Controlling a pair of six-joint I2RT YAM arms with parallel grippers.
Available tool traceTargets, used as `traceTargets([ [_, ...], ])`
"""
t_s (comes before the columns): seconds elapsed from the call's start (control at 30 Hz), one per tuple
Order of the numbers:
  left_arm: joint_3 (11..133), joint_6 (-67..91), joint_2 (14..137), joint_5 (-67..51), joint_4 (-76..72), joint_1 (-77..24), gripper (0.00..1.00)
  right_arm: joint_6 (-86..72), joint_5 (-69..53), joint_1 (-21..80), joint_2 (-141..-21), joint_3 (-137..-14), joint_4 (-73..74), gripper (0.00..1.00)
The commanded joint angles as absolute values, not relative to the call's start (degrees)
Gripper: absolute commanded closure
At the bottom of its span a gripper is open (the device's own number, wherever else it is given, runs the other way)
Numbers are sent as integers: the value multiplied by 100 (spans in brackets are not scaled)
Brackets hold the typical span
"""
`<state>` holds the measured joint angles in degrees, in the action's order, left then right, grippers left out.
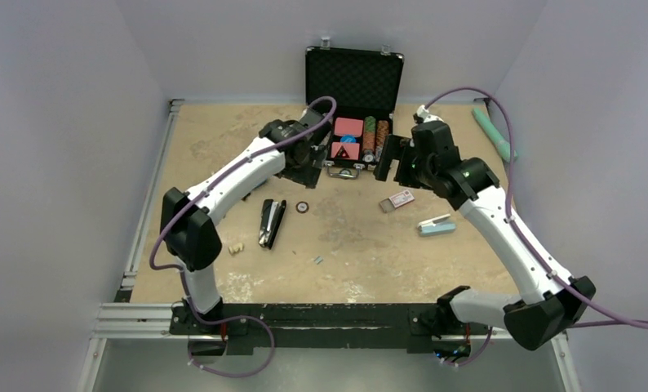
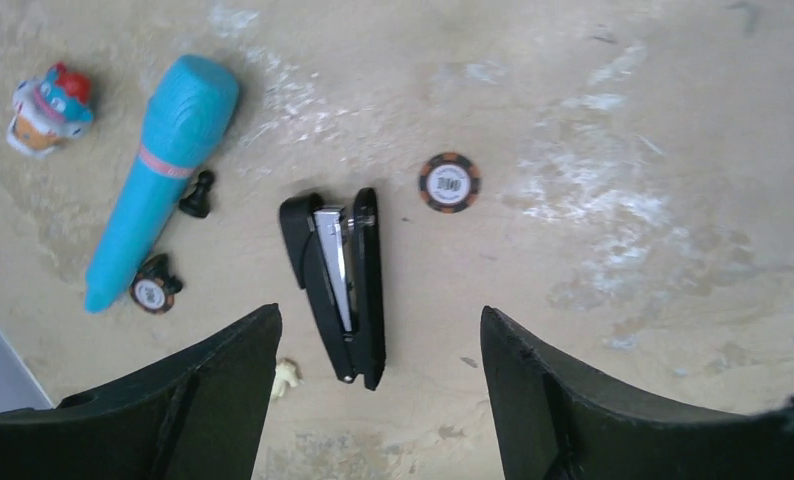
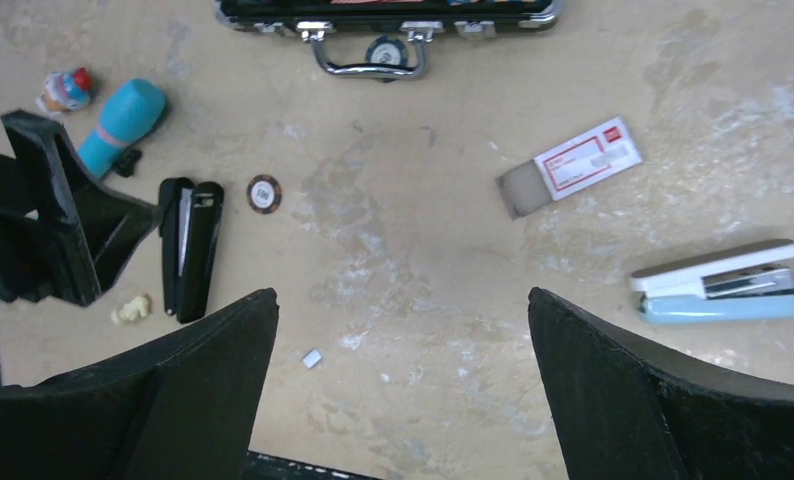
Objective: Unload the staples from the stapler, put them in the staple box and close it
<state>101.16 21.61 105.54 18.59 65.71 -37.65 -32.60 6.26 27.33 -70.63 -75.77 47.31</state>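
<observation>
The table (image 2: 623, 120) under me looks like a matt, rough tan board, scuffed with chalky white patches, and the black stapler (image 2: 348, 290) on it is smooth, faintly shiny plastic with a bright metal channel bare down its middle. Close beside that stapler the teal tube (image 2: 163, 180) looks like smooth plastic with faint ribbing near one end, while farther from it the staples (image 3: 312, 357) glint as a speck of grey metal, the small box (image 3: 573, 168) is printed card and the pale blue stapler (image 3: 723, 285) is glossy plastic around a metal strip. My left fingers (image 2: 573, 400) are matt black plastic.
</observation>
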Motion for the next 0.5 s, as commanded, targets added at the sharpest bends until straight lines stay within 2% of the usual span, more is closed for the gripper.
traceTargets([
  [0.0, 10303, 1741, 10508, 1374, 5987, -4245, 24, -3047, 1493, 2589, -6749, -7421, 4710, 2],
  [0.17, 10362, 2092, 10478, 210, 5863, -4251, 30, -3312, 574, 500, -6409, -6244, 3933, 12],
  [0.23, 10118, 2194, 10319, -81, 5672, -4267, 30, -3345, 660, -46, -6523, -6172, 3888, 13],
  [0.37, 9697, 2224, 9977, -393, 5448, -4306, 30, -3635, 341, -715, -7035, -5957, 3579, 13],
  [0.47, 9483, 2231, 9750, -490, 5470, -4316, 30, -3726, 162, -825, -7559, -5890, 3272, 16],
])
